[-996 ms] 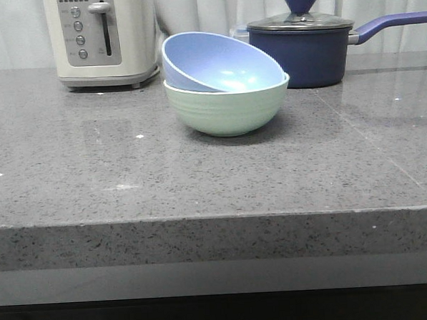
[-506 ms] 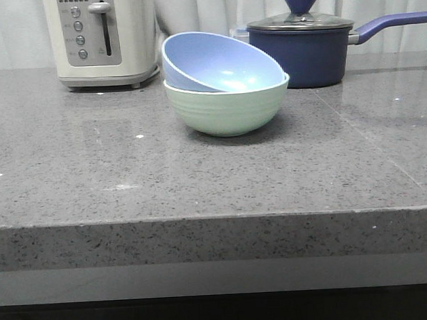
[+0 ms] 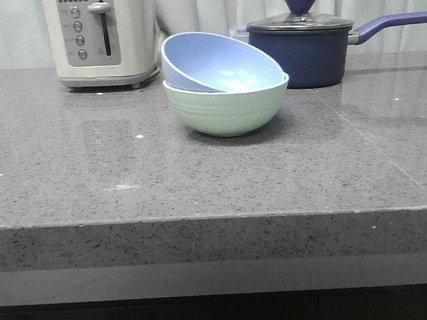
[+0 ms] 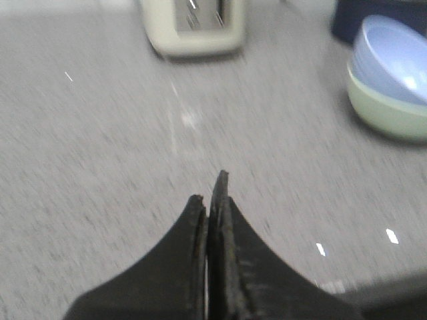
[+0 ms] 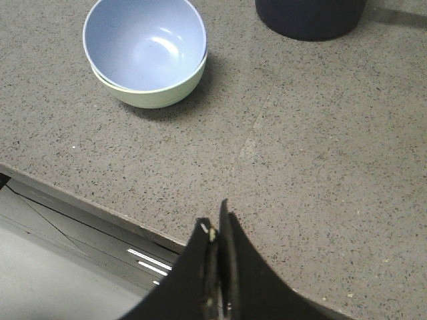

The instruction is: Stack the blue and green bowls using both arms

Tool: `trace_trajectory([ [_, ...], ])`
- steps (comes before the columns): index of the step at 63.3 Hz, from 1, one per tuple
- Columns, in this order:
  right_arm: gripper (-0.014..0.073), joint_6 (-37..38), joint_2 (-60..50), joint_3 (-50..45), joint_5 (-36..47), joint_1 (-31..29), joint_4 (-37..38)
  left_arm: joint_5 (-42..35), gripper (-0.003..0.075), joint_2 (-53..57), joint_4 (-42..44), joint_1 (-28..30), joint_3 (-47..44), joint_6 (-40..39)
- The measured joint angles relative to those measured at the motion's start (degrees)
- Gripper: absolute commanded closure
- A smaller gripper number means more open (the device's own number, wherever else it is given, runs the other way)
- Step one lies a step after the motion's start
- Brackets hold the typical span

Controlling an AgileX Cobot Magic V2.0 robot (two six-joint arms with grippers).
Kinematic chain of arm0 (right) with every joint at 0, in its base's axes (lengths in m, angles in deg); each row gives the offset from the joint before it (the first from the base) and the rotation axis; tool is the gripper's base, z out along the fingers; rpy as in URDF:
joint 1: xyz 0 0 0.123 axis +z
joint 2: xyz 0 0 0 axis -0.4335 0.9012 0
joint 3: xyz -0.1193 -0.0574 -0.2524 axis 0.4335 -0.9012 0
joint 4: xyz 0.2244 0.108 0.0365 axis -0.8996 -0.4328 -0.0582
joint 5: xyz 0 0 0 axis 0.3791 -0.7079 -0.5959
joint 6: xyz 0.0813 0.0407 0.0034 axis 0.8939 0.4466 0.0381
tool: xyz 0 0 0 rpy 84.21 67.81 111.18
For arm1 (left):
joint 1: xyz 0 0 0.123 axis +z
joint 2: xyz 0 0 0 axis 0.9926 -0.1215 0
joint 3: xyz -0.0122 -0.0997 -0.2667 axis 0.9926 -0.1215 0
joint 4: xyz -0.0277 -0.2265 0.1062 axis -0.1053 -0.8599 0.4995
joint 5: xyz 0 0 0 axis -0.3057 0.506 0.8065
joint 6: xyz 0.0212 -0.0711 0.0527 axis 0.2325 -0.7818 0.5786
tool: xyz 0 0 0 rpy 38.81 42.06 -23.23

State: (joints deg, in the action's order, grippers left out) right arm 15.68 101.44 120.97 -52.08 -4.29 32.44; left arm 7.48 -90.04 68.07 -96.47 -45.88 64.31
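The blue bowl point(image 3: 219, 63) rests tilted inside the green bowl point(image 3: 227, 110) on the grey counter. Both bowls also show in the left wrist view, blue bowl point(image 4: 395, 57) on green bowl point(image 4: 383, 110), and in the right wrist view, blue bowl point(image 5: 143, 43) in green bowl point(image 5: 157, 93). My left gripper point(image 4: 208, 190) is shut, empty, above bare counter well away from the bowls. My right gripper point(image 5: 215, 220) is shut and empty over the counter's front edge, far from the bowls. Neither arm shows in the front view.
A cream toaster point(image 3: 101, 38) stands at the back left. A dark navy lidded saucepan point(image 3: 302, 46) with a long handle sits at the back right, close behind the bowls. The counter's front edge point(image 3: 216, 218) runs across the foreground.
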Motion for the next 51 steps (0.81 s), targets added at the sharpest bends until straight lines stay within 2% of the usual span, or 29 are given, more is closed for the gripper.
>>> trace_trajectory([
  [9, 0.0648, 0.0, 0.0, 0.0, 0.0, 0.0, 0.0, -12.0, 0.074, 5.0, -1.2, 4.4, -7.6, 0.0],
  [15, 0.0648, 0.0, 0.0, 0.0, 0.0, 0.0, 0.0, -16.6, 0.074, 7.7, -2.5, 6.1, -12.5, 0.0],
  [35, 0.0648, 0.0, 0.0, 0.0, 0.0, 0.0, 0.0, -21.0, 0.074, 13.2, -4.3, 6.7, -22.1, 0.0],
  [51, 0.0648, 0.1, -0.1, 0.0, 0.0, 0.0, 0.1, -24.2, 0.074, 13.2, -4.3, 6.7, -22.3, 0.0],
])
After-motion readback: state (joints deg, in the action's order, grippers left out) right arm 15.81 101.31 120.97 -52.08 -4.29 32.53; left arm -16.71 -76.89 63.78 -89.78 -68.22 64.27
